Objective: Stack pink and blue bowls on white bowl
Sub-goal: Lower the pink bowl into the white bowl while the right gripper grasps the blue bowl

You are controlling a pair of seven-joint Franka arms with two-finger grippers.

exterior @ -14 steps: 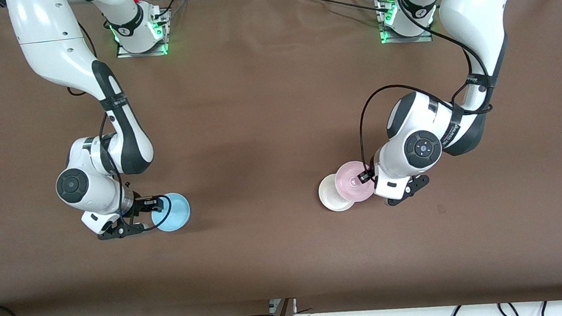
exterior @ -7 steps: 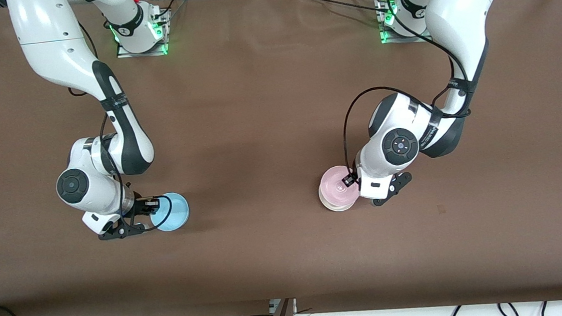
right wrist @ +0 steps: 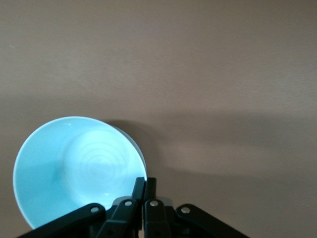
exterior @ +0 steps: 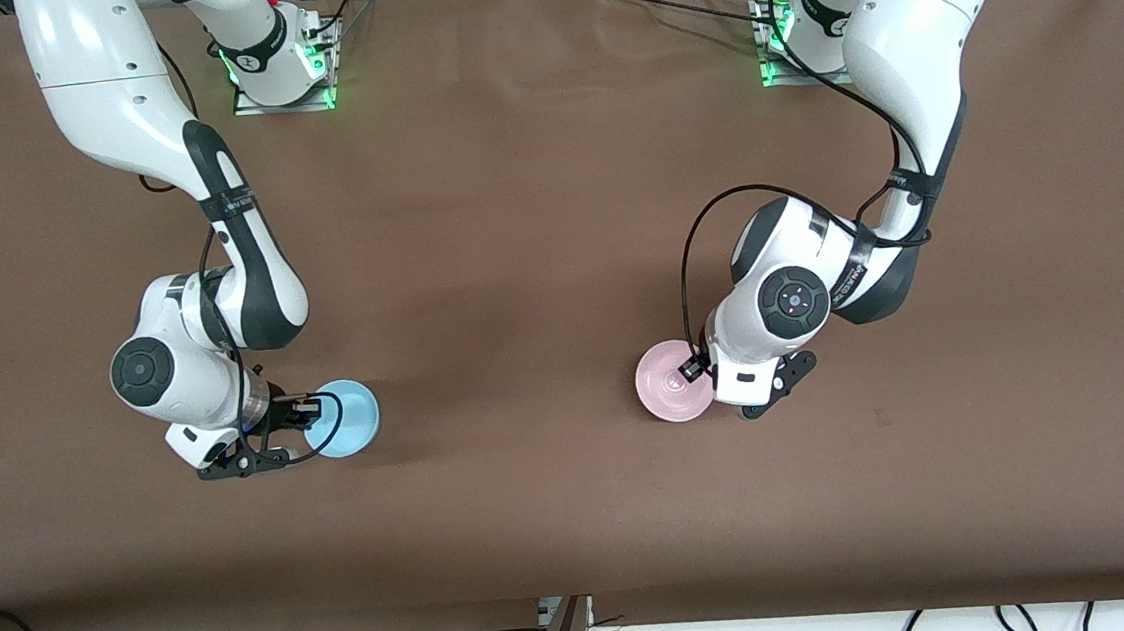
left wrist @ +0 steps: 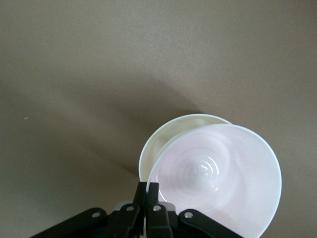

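the left gripper (exterior: 699,369) pinches the pink bowl's (exterior: 673,394) rim over the white bowl (left wrist: 157,144), which the front view hides almost wholly. toward the right arm's end, the right gripper (exterior: 307,409) pinches the blue bowl's (exterior: 346,419) rim.

pink bowl (exterior: 673,383): in left hand (exterior: 696,365), over white bowl (left wrist: 166,136)
blue bowl (exterior: 347,420): in right hand (exterior: 304,412), well apart from left hand
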